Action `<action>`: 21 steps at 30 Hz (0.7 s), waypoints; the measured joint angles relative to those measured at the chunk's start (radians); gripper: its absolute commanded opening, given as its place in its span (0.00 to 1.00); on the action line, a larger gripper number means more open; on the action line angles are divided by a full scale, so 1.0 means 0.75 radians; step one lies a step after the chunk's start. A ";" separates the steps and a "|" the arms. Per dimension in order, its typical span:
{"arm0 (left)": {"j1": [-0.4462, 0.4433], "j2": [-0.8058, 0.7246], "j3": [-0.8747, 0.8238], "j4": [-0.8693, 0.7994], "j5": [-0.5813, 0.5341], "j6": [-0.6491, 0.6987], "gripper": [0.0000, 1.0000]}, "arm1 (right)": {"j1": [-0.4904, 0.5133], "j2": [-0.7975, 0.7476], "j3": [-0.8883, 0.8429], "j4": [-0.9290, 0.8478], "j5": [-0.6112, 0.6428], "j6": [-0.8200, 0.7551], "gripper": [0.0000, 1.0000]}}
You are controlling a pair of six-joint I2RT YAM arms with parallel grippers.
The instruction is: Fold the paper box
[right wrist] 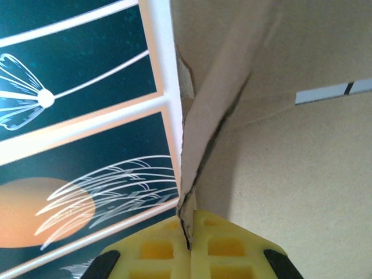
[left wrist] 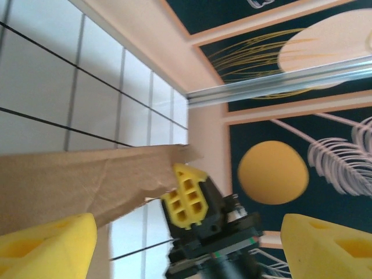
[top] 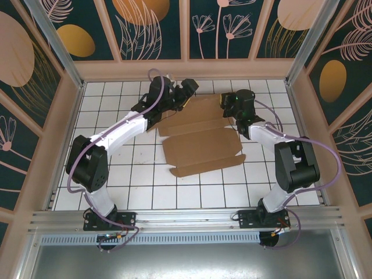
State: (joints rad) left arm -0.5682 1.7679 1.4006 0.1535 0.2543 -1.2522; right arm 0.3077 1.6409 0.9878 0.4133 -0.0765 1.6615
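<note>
Paper box (top: 200,139): a mostly flat die-cut sheet mid-table, its far edge lying between my two arms. The table (top: 139,180) is white tile. At the back, the far flap (left wrist: 75,180) stands up off the tiles.

Right end effector (top: 231,104): at the sheet's far right corner, jaws together. The pads (right wrist: 157,253) pinch the thin edge of a raised cardboard fold. The bite looks shallow, with only the very edge caught.

Left end effector (top: 185,93): at the far left corner, fingers (left wrist: 46,247) spread wide. The flap passes beside one finger and nothing is clamped.

Risks, as I judge them:
- The raised flap hangs on one shallow pinch. Any pull along the edge could slip it free or tear the cardboard.
- The left side is unsupported. If the crease isn't set, the flap may spring back flat or twist about the right-hand grip.
- Moving the right arm alone could drag the whole sheet across the tiles rather than fold it.
- The two end effectors sit near each other over the far edge, so a careless reach by the left could knock the right or crush the flap.
</note>
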 measured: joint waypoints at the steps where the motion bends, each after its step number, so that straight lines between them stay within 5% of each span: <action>1: 0.001 0.000 -0.015 0.039 0.004 -0.035 0.81 | 0.004 -0.004 -0.003 0.003 0.016 0.008 0.04; 21: -0.001 -0.130 -0.272 0.200 -0.172 -0.399 0.81 | 0.069 -0.028 -0.037 0.014 0.242 0.128 0.09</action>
State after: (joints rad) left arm -0.5686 1.6703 1.1969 0.3038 0.1249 -1.5513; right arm 0.3595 1.6199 0.9600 0.4236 0.1051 1.7573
